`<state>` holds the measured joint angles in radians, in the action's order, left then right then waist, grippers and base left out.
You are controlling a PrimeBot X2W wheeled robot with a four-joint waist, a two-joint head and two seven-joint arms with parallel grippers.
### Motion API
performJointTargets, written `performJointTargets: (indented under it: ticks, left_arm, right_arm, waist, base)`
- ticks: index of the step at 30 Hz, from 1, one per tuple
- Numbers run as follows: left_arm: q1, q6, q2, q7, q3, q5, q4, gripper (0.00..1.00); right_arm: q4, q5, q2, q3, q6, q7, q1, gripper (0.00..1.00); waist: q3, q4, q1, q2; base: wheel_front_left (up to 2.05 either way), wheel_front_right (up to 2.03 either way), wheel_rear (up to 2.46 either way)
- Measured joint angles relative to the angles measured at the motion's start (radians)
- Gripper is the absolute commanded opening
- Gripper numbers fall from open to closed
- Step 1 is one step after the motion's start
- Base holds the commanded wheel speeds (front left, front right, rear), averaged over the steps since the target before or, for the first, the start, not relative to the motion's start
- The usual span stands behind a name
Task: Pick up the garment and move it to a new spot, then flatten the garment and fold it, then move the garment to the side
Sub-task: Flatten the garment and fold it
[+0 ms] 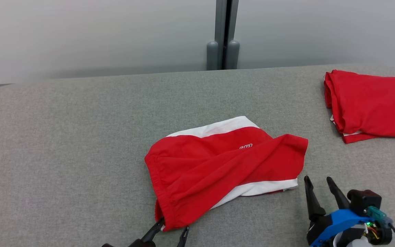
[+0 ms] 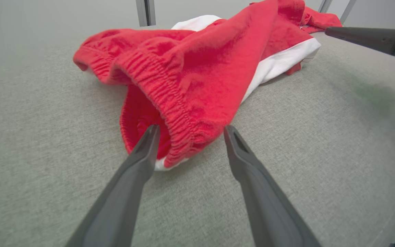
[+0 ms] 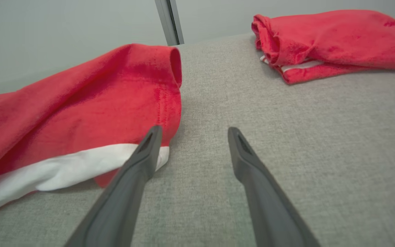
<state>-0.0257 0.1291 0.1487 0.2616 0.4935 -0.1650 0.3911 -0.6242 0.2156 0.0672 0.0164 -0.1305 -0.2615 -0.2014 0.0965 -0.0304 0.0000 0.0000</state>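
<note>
While red garment point(image 1: 218, 161) lies rumpled, left tool point(image 1: 174, 224) spread astride its waistband point(image 2: 170, 99), right tool point(image 1: 317, 178) spread beside hem point(image 3: 175, 68).

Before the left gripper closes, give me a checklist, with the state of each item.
1. The left gripper is open: ok.
2. The waistband of the shorts sits between its fingers: ok, the near corner lies in the gap.
3. It would pinch a single layer: cannot tell, the band is bunched there.
4. The right gripper is open: ok.
5. The right gripper has cloth between its fingers: not ok, the hem lies beside one finger, with bare table in the gap.
6. The folded garment lies apart from the shorts: ok.
</note>
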Motion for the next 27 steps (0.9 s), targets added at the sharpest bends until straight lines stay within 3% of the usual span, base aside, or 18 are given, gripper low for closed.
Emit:
performJointTargets:
  ticks: [11, 17, 18, 19, 20, 21, 22, 23, 27]
  left_arm:
    - [0.077, 0.0, 0.004, 0.0, 0.016, -0.01, 0.087, 1.0]
    - [0.108, 0.0, 0.0, 0.0, 0.043, -0.012, 0.113, 1.0]
    - [0.114, 0.0, -0.001, 0.0, 0.049, -0.014, 0.116, 1.0]
    - [0.118, 0.0, -0.003, 0.0, 0.056, -0.018, 0.12, 1.0]
    - [0.12, 0.0, -0.005, 0.0, 0.063, -0.023, 0.125, 0.89]
    - [0.123, 0.0, -0.006, 0.0, 0.068, -0.03, 0.13, 0.36]
    - [0.126, 0.0, -0.008, 0.0, 0.07, -0.037, 0.134, 0.12]
    - [0.13, 0.0, -0.009, 0.0, 0.072, -0.042, 0.136, 0.0]
    - [0.135, 0.0, -0.009, 0.0, 0.102, -0.07, 0.127, 0.0]
  right_arm:
    - [-0.109, 0.075, -0.015, -0.078, 0.0, 0.0, -0.059, 1.0]
    - [-0.177, 0.159, -0.013, -0.195, 0.0, -0.006, -0.093, 1.0]
    - [-0.181, 0.175, -0.012, -0.214, 0.0, -0.006, -0.098, 0.89]
    - [-0.181, 0.192, -0.013, -0.23, 0.0, -0.006, -0.102, 0.47]
    - [-0.18, 0.203, -0.014, -0.238, 0.0, -0.006, -0.104, 0.32]
    - [-0.18, 0.207, -0.014, -0.241, 0.0, -0.006, -0.104, 0.0]
    - [-0.178, 0.212, -0.014, -0.242, 0.0, -0.006, -0.104, 0.0]
    - [-0.175, 0.212, -0.014, -0.242, 0.0, -0.004, -0.104, 0.0]
    - [-0.137, 0.192, -0.019, -0.208, 0.0, -0.002, -0.1, 0.0]
  waist:
    - [0.037, 0.005, 0.0, 0.0]
    - [0.049, 0.011, 0.0, 0.0]
    - [0.05, 0.012, 0.0, 0.0]
    - [0.051, 0.014, 0.0, 0.0]
    - [0.052, 0.014, 0.0, 0.0]
    - [0.052, 0.014, 0.0, 0.0]
    - [0.052, 0.013, 0.0, 0.0]
    - [0.052, 0.012, 0.0001, 0.0]
    - [0.042, 0.009, 0.0001, 0.0]
  base:
    - [0.0, 0.0, 0.0]
    - [0.0, 0.0, 0.0]
    - [0.0, 0.0, 0.0]
    - [0.0, 0.0, 0.0]
    - [0.0, 0.0, 0.0]
    - [0.0, 0.0, 0.0]
    - [0.0, 0.0, 0.0]
    - [0.0, 0.0, 0.0]
    - [0.0, 0.0, 0.0]
